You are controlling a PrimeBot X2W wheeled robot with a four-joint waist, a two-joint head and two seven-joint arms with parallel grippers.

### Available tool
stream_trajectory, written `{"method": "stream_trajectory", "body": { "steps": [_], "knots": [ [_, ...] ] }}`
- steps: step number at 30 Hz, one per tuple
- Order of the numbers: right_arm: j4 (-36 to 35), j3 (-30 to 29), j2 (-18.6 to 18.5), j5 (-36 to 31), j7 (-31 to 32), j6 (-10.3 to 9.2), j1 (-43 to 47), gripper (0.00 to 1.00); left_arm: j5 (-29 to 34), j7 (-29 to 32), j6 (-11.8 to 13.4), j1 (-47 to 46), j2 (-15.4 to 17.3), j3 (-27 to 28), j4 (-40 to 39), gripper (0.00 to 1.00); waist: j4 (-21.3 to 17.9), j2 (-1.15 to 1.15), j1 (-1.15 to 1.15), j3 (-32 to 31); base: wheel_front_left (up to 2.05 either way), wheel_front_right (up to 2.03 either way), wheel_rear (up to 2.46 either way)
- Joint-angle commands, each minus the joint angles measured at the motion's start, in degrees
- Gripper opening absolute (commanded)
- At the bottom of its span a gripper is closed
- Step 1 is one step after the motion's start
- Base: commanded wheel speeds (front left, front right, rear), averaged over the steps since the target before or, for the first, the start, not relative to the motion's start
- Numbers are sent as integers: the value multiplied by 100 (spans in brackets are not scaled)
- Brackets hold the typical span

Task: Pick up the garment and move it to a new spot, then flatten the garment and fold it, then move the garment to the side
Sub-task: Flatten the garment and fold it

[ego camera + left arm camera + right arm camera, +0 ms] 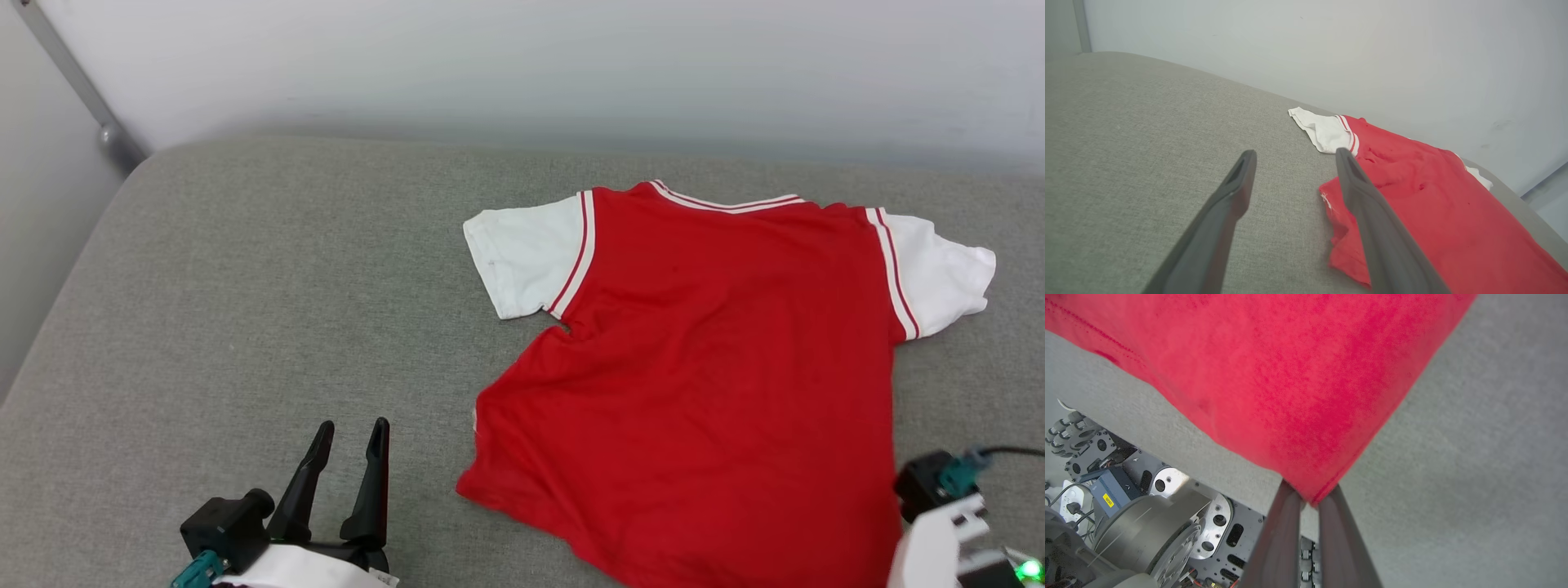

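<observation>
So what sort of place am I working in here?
Likely an indoor room: a grey upholstered surface like a mattress or sofa, against a plain white wall, the garment spread on it.

Red shirt, white sleeves (red-white striped trim at seams); flecked grey table; pale grey wall.

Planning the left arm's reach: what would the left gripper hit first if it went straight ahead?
Likely the pale wall at the back; the left gripper aims just left of the garment, though its height is unclear.
</observation>
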Motion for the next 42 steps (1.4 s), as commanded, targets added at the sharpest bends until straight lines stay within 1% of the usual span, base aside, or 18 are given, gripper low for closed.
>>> {"method": "stream_trajectory", "body": {
  "steps": [1, 7, 9, 11, 15, 16, 17, 18, 21, 24, 28, 31, 32, 34, 36, 38, 40, 42],
  "knots": [
    [-195, -165, 77, -52, 138, -4, 237, 0, 6, -12, 2, 18, 19, -18, -11, 100, -16, 0, 0, 29, 0, 0, 0],
    [-920, -1159, 609, -384, 939, -5, 1321, 0, -47, -12, 2, -57, 88, -52, 3, 100, -41, 0, 0, 178, 0, 0, 0],
    [-949, -1335, 803, -417, 1058, -4, 1504, 0, -64, -12, 2, -102, 104, -69, 5, 100, -38, 0, 0, 212, 0, 0, 0],
    [-935, -1489, 857, -545, 1123, -5, 1610, 0, -75, -12, 2, -111, 134, -61, -1, 100, -46, 0, 0, 240, 0, 0, 0],
    [-889, -1614, 1111, -531, 1009, -4, 1597, 0, -82, -12, 2, -155, 202, -3, 5, 100, -126, 0, 0, 292, 0, 0, 0],
    [-903, -1652, 1191, -533, 962, -5, 1542, 11, -72, -12, 2, -185, 236, 7, -5, 100, -167, 0, 0, 310, 0, 0, 0],
    [-953, -1665, 1299, -499, 866, -4, 1427, 82, -58, -12, 2, -228, 258, 28, -34, 100, -220, 0, 0, 331, 0, 0, 0],
    [-969, -1658, 1389, -475, 825, -4, 1364, 100, -70, -12, 2, -280, 273, 29, -69, 100, -261, 0, 0, 351, 0, 0, 0],
    [-1070, -1639, 1567, -395, 772, -4, 1209, 100, -102, -12, 2, -400, 443, 5, -142, 100, -399, 0, 0, 399, 0, 0, 0],
    [-1254, -1677, 1728, -278, 726, -4, 1037, 100, -213, -12, 2, -633, 692, -25, -142, 100, -539, 0, 0, 461, 0, 0, 0],
    [-1469, -1750, 1884, -167, 519, -4, 797, 100, -529, 29, 2, -1097, 1254, -269, -8, 100, -750, 0, 0, 549, 0, 0, 0],
    [-1511, -1830, 1895, -148, 343, -4, 653, 100, -821, 338, 2, -1544, 1744, -417, 56, 100, -932, 0, 0, 635, 0, 0, 0],
    [-1511, -1830, 1895, -148, 343, -4, 653, 100, -821, 338, 2, -1544, 1744, -417, 56, 100, -932, 0, 0, 635, 0, 0, 0],
    [-1490, -1822, 1859, -165, 191, -4, 555, 100, -1083, 667, 2, -1857, 2024, -493, 94, 100, -1074, 0, 0, 725, 0, 0, 0],
    [-1418, -1823, 1884, -141, 40, -4, 502, 100, -1632, 993, 2, -2178, 2165, -442, 85, 100, -1220, 0, 0, 816, 0, 0, 0],
    [-1328, -1736, 1854, -89, -161, -4, 420, 100, -2055, 1392, 2, -2454, 2420, -487, 101, 100, -1385, 0, 0, 908, 0, 0, 0],
    [-1227, -1612, 1899, -41, -366, -3, 354, 100, -2384, 1720, 3, -2711, 2652, -474, 258, 100, -1556, 0, 0, 1003, 0, 0, 0],
    [-1114, -1530, 1951, 23, -606, -4, 334, 100, -2534, 2020, 2, -3002, 2867, -487, 482, 100, -1716, 0, 0, 1102, 0, 0, 0]
  ]
}}
